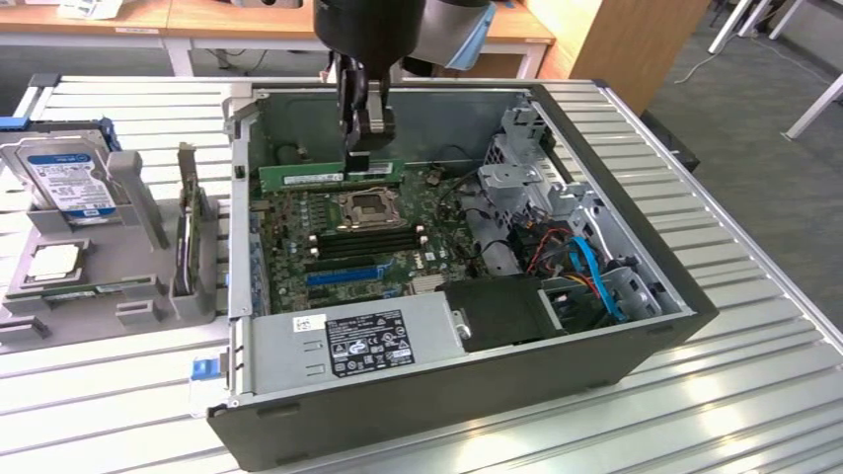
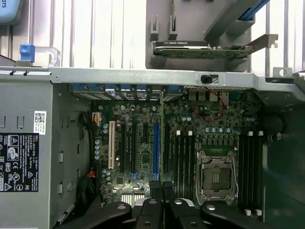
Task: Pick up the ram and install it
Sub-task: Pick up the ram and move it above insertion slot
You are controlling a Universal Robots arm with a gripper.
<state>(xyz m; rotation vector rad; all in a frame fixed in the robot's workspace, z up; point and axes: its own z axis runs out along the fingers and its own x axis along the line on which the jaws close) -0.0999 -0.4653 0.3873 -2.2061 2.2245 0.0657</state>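
Ram in the grip, hovering over the board, not seated yet!

The gripper (image 1: pixel 370 156) pinches the ram (image 1: pixel 310 177) toward the exterior view's right end, holding it level above the far side of the motherboard (image 1: pixel 283 232) inside the open case (image 1: pixel 579 138). My worry is that off-centre hold. Under insertion force the stick could pivot, miss the memory slots (image 1: pixel 362 239) and strike the processor socket (image 1: pixel 367 207) beside them.
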